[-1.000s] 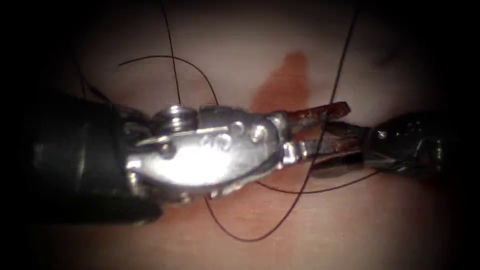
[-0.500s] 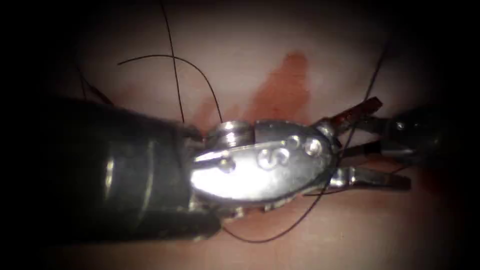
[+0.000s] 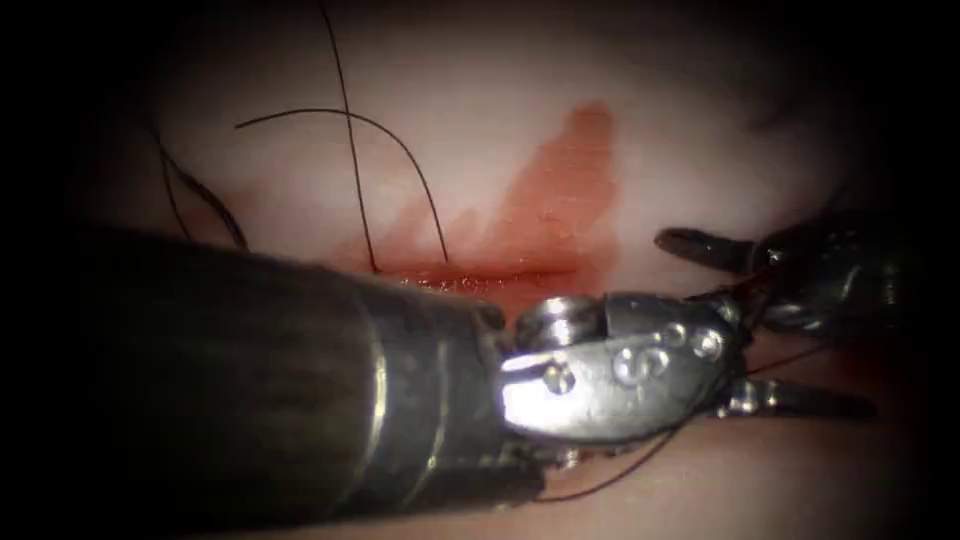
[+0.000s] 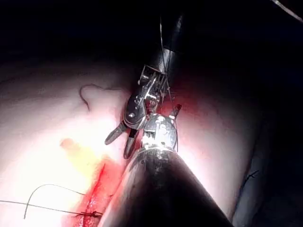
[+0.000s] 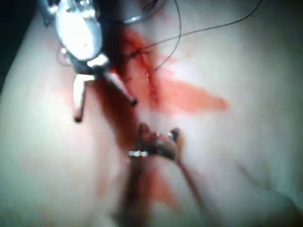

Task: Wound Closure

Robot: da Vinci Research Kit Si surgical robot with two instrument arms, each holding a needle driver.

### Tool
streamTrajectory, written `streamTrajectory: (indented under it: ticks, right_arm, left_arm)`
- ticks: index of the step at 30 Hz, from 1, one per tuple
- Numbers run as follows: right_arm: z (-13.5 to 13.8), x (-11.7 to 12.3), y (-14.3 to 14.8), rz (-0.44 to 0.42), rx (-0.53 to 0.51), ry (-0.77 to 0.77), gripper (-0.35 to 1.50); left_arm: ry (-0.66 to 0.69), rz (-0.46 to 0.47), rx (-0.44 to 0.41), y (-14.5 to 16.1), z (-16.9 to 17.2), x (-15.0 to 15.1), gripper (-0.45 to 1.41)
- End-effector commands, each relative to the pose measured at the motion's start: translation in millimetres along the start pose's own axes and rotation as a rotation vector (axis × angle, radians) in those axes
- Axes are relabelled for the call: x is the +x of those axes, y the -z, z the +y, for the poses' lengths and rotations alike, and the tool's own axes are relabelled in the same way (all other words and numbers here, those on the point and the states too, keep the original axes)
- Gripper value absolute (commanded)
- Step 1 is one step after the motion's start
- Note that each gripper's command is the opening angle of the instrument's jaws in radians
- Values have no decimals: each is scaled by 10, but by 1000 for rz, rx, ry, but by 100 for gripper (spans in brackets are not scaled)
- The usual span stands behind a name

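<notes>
My left tool (image 3: 800, 350) reaches in from the left with its thick shaft across the tissue (image 3: 690, 130). Its jaws stand apart past the right end of the cut (image 3: 470, 275), with nothing between them; the right wrist view shows them spread (image 5: 106, 109). My right tool (image 3: 715, 280) faces it from the right, one dark jaw pointing left. In the left wrist view its jaws (image 4: 117, 148) are open and empty. Dark thread (image 3: 400, 150) loops over the tissue above the cut, and a strand (image 3: 620, 470) runs under the left tool's wrist. I see no needle.
Red fluid (image 3: 560, 190) stains the tissue above the cut and pools along it. Thread ends (image 4: 47, 198) lie by the stitched end of the cut in the left wrist view.
The left tool has pushed right and down, and its jaws have spread wider. The long strand that crossed its jaws has gone off to the right. The right tool is about where it was at first.
</notes>
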Motion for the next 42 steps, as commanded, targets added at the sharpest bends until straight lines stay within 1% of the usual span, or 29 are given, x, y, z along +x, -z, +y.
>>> streamTrajectory:
  ticks: [1, 2, 5, 8, 11, 18, 21, 23, 29, 34, 35, 36, 37, 38, 39, 42]
  right_arm:
    - [-6, -1, -9, 0, 5, 0, 118]
    - [-6, -1, -9, 0, 5, 0, 118]
    - [-7, 0, -10, 0, 7, -1, 118]
    - [-8, 0, -10, 0, 7, -1, 118]
    - [-8, 0, -10, 0, 7, -1, 118]
    - [-10, 3, -7, 22, 21, -6, 118]
    - [-9, 3, -6, 22, 21, -6, 118]
    - [-9, 3, -7, 22, 21, -6, 118]
    - [-9, 3, -7, 22, 21, -6, 118]
    - [-9, 2, -7, 21, 24, -5, 118]
    - [-9, 2, -7, 21, 24, -5, 118]
    - [-9, 2, -7, 21, 24, -4, 118]
    - [-9, 2, -8, 21, 24, -4, 118]
    - [-9, 2, -8, 21, 24, -4, 118]
    - [-9, 2, -8, 22, 24, -4, 118]
    - [-10, 1, -8, 22, 24, -4, 118]
  left_arm:
    - [-2, 0, 0, -6, 0, -6, 47]
    - [-2, 0, -1, -7, 0, -6, 36]
    - [-5, 0, 0, -6, 1, -8, -45]
    - [-29, -2, 33, -5, 5, -8, -45]
    - [-49, -3, 53, 3, 6, -5, -45]
    - [-49, -6, 93, 44, -16, 17, -45]
    - [-52, -8, 104, 54, -23, 21, -45]
    - [-52, -9, 114, 54, -24, 20, -45]
    - [-58, -6, 84, 38, -13, 14, -45]
    - [-62, -2, 50, 29, -9, 17, -45]
    - [-56, -1, 41, 27, -8, 17, -25]
    - [-32, 0, 35, 25, -8, 19, 9]
    - [-1, 1, 31, 22, -8, 20, 37]
    - [5, 2, 27, 19, -8, 21, 56]
    - [11, 2, 23, 16, -7, 22, 66]
    - [14, 4, -7, 9, -1, 22, 73]
